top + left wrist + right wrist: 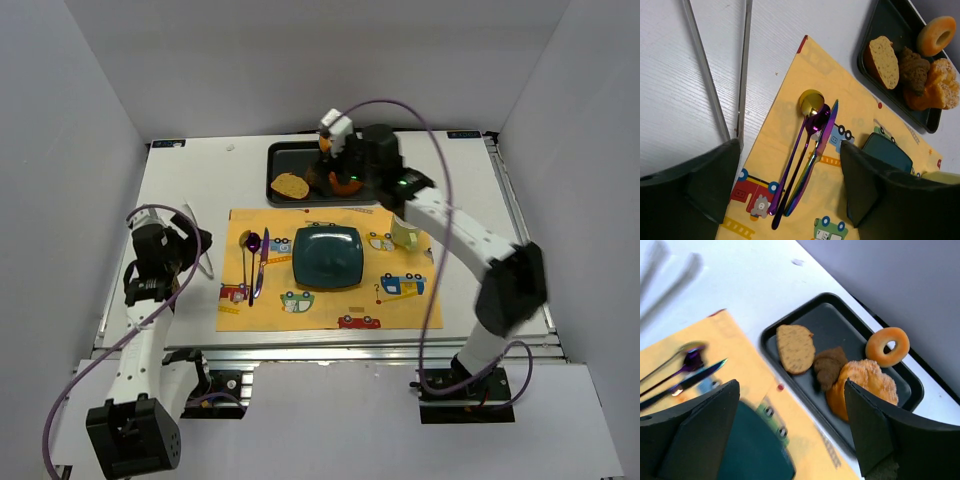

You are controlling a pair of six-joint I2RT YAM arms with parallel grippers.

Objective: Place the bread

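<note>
The bread is a small golden ring [887, 346] lying at the middle of the black tray's far edge. It also shows in the left wrist view [937, 35]. In the top view my right wrist mostly hides it. My right gripper [791, 385] is open and empty. It hovers above the tray's near edge [338, 168], short of the bread. The teal plate [328, 256] sits on the yellow placemat [400, 305]. My left gripper [790, 145] is open and empty over the white table just left of the placemat.
The tray also holds a flat tan slice [796, 347], a brown piece [829, 365] and a crumb-topped bun [865, 385]. Purple cutlery [807, 160] lies left of the plate. Metal tongs [742, 70] lie on the white table. A pale green object [405, 236] sits right of the plate.
</note>
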